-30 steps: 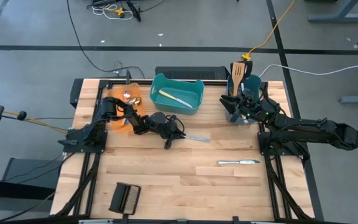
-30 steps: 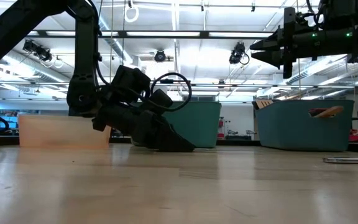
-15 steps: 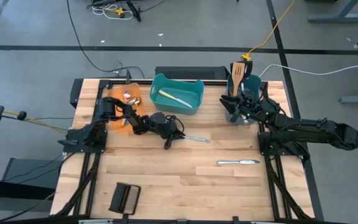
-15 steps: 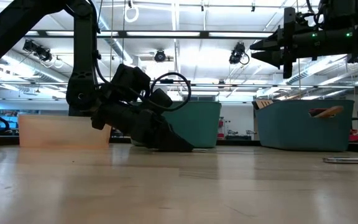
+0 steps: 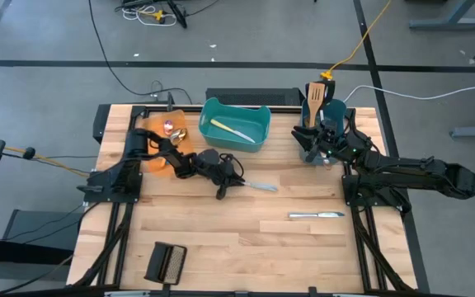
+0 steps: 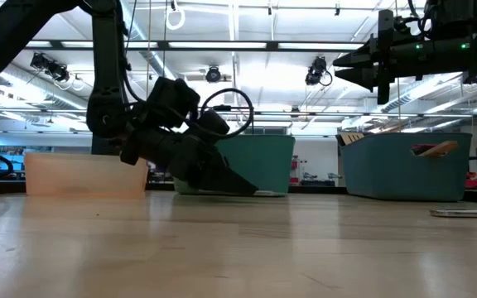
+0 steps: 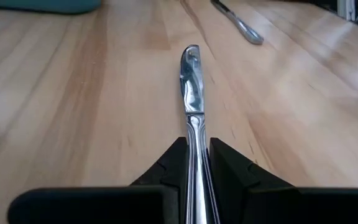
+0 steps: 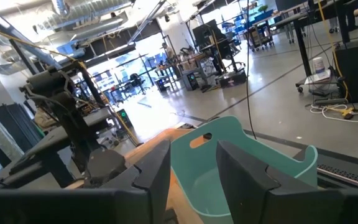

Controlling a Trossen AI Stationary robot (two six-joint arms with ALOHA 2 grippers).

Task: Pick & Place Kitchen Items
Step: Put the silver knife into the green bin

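My left gripper is shut on a silver table knife at the table's middle, in front of the teal bin. The knife's blade points toward the table's right. A second silver knife lies flat on the table nearer the right. My right gripper is open and empty above the dark teal bin at the far right, where a wooden slotted spatula stands. Small spoons lie in the orange bin. My left gripper pinches the knife's handle between its two fingers. The fingers slant down from the table's left and lie along the knife. The blade sticks out ahead of the fingertips, just above the wood; whether its tip touches the table I cannot tell.
A light utensil lies in the teal bin. A black ribbed block sits near the front left edge. Bare wood lies between the two knives and across the front of the table.
My left gripper has risen a little off the table and drawn back slightly toward the left, still shut on the knife's handle, which has come up with it. My right arm has kept still.
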